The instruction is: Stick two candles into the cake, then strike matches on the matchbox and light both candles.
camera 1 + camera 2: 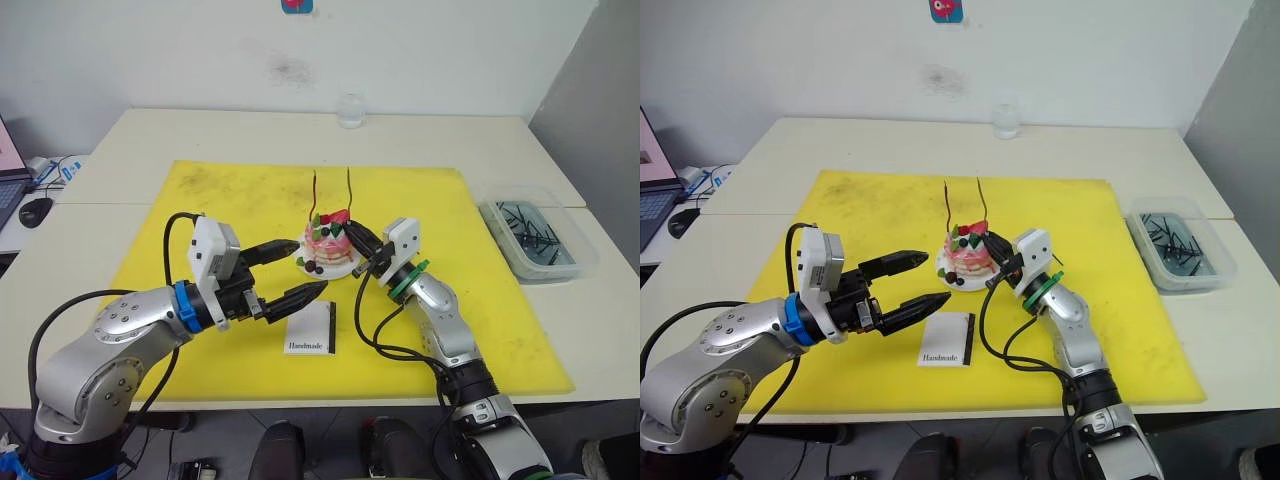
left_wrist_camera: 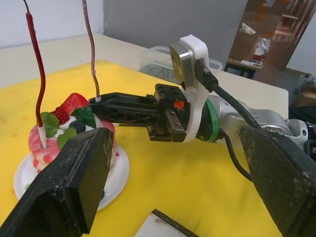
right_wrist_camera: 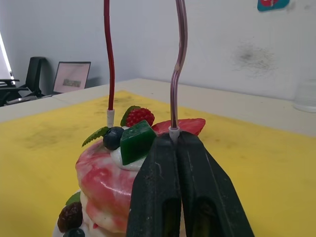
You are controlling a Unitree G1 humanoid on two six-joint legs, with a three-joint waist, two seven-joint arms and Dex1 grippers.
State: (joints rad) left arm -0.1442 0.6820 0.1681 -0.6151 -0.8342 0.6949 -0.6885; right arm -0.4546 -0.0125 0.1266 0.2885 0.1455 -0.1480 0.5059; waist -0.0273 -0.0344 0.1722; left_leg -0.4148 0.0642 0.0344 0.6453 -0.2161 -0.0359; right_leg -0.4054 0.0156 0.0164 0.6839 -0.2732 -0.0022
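The candles (image 1: 332, 200) stand in the cake (image 1: 329, 249), mid-frame. Our right gripper (image 3: 174, 136) pinches one's base; our left gripper (image 1: 297, 272) gapes wide. Next we need matches.

Bright even indoor light, soft shadows, wrist views blurred up close
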